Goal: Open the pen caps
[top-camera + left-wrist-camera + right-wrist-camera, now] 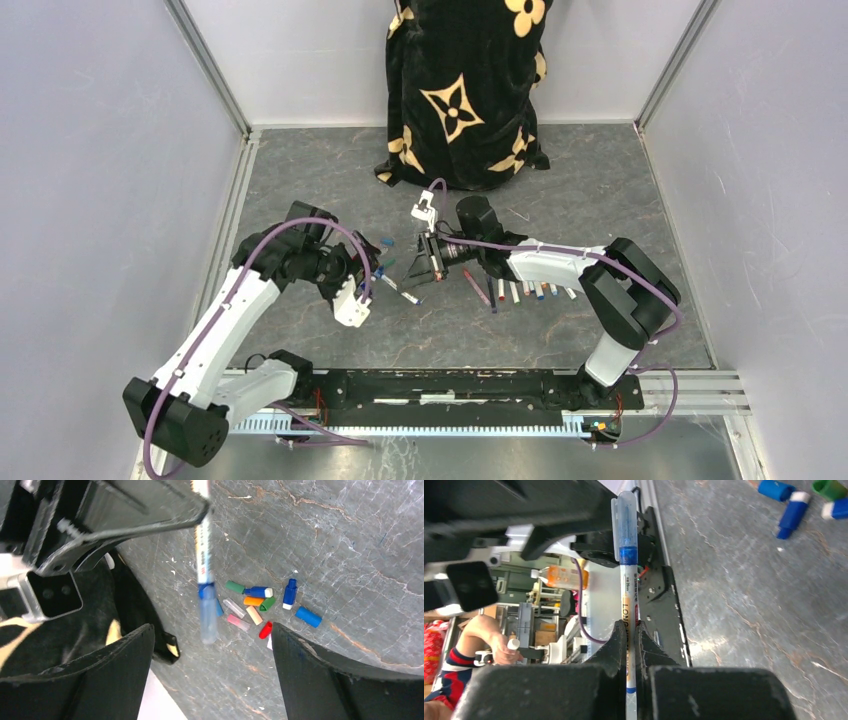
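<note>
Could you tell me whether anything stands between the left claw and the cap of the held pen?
Nothing visible does. The right claw holds the pen, and its translucent cap hangs bare before the open left claw; the loose caps lie on the table beyond it.

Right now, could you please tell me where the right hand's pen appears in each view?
Top external: pen at centre, slanting, small.
Left wrist: upper middle, cap pointing down.
Right wrist: centre, vertical, cap at top.
Shared landmark: the loose caps.

Pale walls [100, 150] enclose a grey marbled tabletop [620, 200]; flowered black cloth [465, 90] at back.
</note>
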`<state>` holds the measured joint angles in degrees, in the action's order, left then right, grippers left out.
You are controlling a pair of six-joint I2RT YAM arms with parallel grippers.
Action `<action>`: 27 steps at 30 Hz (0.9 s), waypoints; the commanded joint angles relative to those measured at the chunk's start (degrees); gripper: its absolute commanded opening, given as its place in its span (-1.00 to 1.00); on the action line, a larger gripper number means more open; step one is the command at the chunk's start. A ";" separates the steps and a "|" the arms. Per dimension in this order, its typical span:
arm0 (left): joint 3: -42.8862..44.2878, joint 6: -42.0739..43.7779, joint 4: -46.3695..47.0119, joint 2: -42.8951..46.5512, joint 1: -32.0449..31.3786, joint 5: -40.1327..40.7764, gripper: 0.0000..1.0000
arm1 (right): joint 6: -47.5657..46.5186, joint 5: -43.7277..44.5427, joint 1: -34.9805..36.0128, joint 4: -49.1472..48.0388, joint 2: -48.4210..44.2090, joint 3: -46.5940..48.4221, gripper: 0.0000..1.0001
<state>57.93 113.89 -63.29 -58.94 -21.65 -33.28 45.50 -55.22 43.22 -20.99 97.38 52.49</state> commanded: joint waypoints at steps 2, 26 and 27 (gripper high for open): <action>-4.57 7.84 5.22 4.37 -1.29 0.01 0.69 | 11.76 -3.99 -0.24 -15.35 0.23 0.63 -1.00; -1.64 6.02 11.29 1.25 -3.73 -2.00 -0.95 | -3.97 -0.41 0.68 7.55 1.92 10.34 0.00; -1.60 5.51 10.96 1.15 -4.00 -2.05 -0.95 | -3.71 -0.33 0.85 7.58 2.55 11.23 0.04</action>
<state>53.15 118.39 -50.26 -57.47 -24.64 -33.17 49.60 -57.91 43.46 -22.39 98.89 57.80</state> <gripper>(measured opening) 0.186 0.487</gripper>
